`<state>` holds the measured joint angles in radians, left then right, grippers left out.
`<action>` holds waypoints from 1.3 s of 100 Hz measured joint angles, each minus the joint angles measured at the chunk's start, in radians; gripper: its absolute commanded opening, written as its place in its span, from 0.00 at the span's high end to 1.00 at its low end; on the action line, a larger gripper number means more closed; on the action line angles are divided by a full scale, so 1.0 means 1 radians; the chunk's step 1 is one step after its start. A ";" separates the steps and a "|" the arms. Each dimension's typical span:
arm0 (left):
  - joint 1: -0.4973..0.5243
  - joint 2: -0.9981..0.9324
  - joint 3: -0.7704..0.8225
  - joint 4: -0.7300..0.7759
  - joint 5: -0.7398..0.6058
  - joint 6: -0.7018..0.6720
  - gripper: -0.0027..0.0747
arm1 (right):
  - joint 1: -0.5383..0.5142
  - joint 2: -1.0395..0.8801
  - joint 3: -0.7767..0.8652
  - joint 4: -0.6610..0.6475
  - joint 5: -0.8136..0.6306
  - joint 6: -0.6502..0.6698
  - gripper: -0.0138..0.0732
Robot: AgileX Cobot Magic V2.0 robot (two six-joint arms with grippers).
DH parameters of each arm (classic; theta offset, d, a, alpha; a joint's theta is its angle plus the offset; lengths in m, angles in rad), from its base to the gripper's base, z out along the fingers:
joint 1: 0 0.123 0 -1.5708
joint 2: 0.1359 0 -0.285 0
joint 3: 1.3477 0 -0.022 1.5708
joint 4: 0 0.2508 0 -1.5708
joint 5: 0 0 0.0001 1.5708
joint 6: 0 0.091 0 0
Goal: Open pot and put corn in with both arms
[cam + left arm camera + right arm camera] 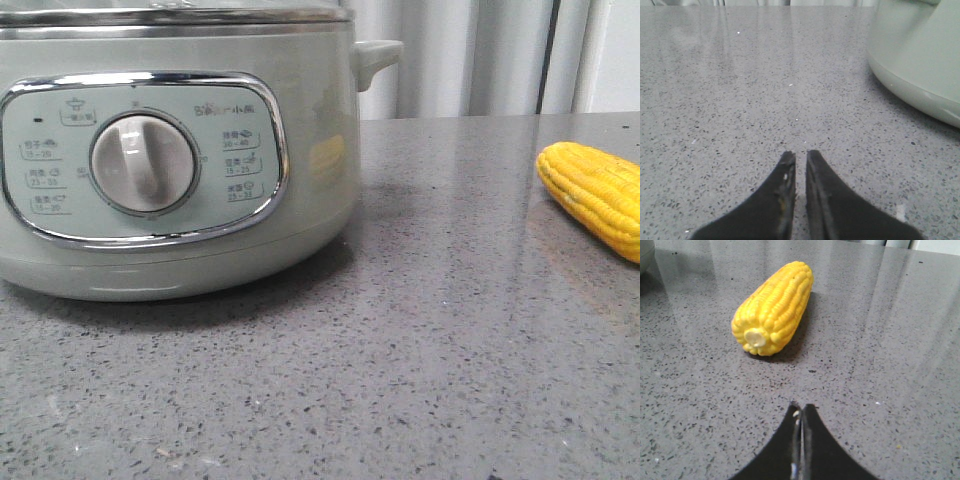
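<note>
On the speckled grey stone desk (450,350), both black end effectors, left (800,156) and right (800,409), sit pinched together (empty) and should part before lifting the lid of the pale grey-green electric pot (180,150) and grasping the bright yellow corn cob (774,307) lying well apart to its right.

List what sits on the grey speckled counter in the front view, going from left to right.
Large pale grey-green electric pot with its chrome-framed panel, then its round off-white dial, then its small side handle, then bare grey speckled countertop, then the bright yellow corn cob at the right edge.
</note>
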<state>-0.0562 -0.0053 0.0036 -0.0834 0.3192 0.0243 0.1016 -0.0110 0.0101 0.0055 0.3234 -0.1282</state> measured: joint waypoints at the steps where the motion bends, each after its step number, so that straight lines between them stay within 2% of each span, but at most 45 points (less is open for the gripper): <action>1: 0.000 0.000 0.000 0.000 0.000 0.000 0.99 | 0.000 0.000 0.000 0.000 0.000 0.000 0.91; 101: 0.000 0.000 0.000 0.000 0.000 0.000 0.99 | 0.000 0.000 0.000 0.000 -0.007 0.000 0.91; 116: 0.000 0.000 0.000 0.000 0.000 0.000 0.99 | 0.000 0.000 0.000 0.002 -0.047 0.000 0.91; 130: 0.000 0.000 0.000 0.000 0.000 0.000 0.99 | 0.000 0.000 0.000 0.002 -0.158 0.000 0.91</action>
<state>-0.0562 -0.0053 0.0036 -0.0834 0.3192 0.0243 0.1016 -0.0110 0.0101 0.0072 0.1652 -0.1282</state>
